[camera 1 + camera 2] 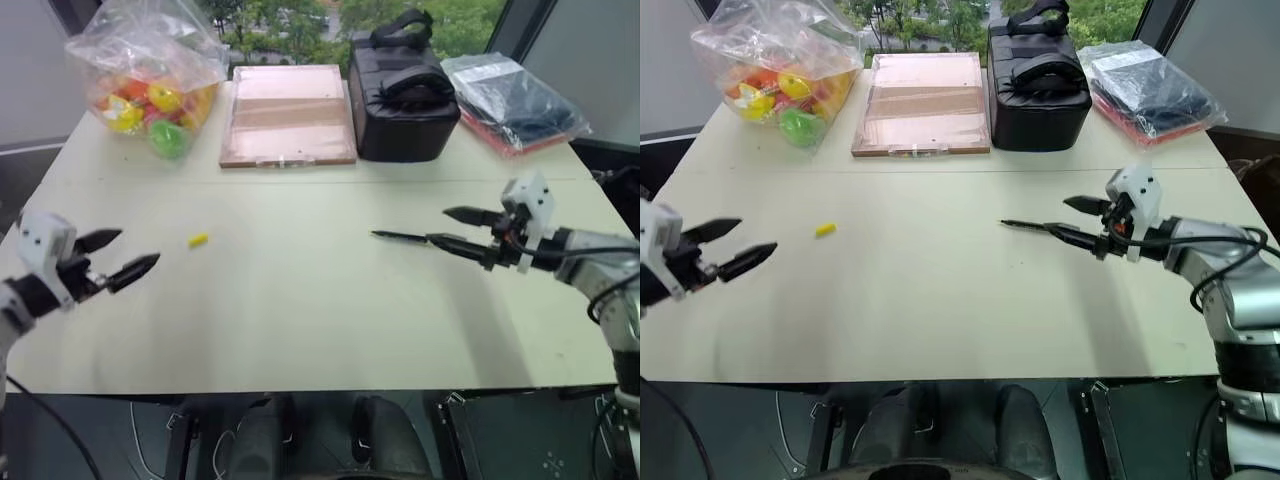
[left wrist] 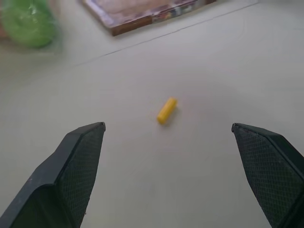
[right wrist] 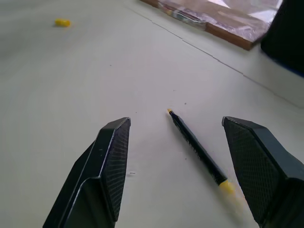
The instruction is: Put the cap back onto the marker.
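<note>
Your tiny bright yellow plastic cap (image 1: pixel 198 240) lies loose on the pale tabletop (image 1: pixel 300 300), ahead of your left gripper (image 1: pixel 128 255), jaws spread wide, holding nothing. The slim black marker (image 3: pixel 197 149) lies flat, uncapped, between your right gripper's (image 1: pixel 455 229) parted, empty fingers, well apart from the cap.

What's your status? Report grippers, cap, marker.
Both grippers, left and right, jaws open, empty. Cap and marker lie apart on table. Nothing between.
</note>
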### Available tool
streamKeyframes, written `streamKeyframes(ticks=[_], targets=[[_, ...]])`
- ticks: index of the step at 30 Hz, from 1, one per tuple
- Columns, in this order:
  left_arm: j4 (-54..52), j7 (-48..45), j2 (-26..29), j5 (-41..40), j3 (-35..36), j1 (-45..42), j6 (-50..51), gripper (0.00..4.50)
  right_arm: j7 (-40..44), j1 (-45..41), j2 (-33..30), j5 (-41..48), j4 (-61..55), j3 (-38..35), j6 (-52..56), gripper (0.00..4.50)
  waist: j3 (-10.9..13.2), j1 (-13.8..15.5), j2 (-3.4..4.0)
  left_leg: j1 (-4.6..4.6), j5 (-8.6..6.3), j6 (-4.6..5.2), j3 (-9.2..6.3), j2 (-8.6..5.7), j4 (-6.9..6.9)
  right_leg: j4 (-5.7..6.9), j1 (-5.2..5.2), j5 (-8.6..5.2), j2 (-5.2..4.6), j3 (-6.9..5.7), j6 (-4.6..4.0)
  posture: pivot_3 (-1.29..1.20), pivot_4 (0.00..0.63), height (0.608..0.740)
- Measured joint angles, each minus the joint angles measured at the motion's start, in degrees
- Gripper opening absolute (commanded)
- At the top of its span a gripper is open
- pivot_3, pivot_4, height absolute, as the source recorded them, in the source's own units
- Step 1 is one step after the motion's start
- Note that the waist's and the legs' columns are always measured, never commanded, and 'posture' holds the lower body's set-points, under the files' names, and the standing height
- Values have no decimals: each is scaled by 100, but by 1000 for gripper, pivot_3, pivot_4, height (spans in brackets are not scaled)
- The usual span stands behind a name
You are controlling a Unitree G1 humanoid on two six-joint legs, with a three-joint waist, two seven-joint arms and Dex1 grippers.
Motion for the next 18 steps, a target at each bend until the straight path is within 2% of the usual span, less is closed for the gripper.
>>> streamKeyframes(ticks=[4, 10, 14, 18], targets=[[796, -1017, 312, 173, -895, -1467, -229, 4464, 724, -912, 90, -724, 1284, 746, -1001, 3200, 0, -21, 0, -1, 4, -3, 11, -3, -2, 2, -1, 4, 3, 0, 7, 0, 150, 740], [1790, -2441, 411, 837, -2266, -2871, -825, 4464, 1346, -1973, 676, -1550, 3496, 1356, -2402, 3200, 2, -50, -1, -1, 34, -47, 16, 0, -5, 14, -5, 4, 16, 1, 8, 0, 150, 740], [2027, -2917, 305, 951, -2532, -3414, -903, 4464, 1571, -2509, 1039, -1905, 4655, 1499, -3122, 3200, 3, -53, 0, -1, 35, -49, 16, 1, -3, 15, -4, 3, 17, 1, 8, 0, 150, 740], [1894, -3018, 63, 948, -2647, -3433, -772, 4464, 1662, -2862, 1342, -2204, 5512, 1565, -3680, 3200, 3, -52, 0, -1, 37, -49, 12, 1, 3, 20, -3, 3, 17, 2, 9, 0, 150, 740]])
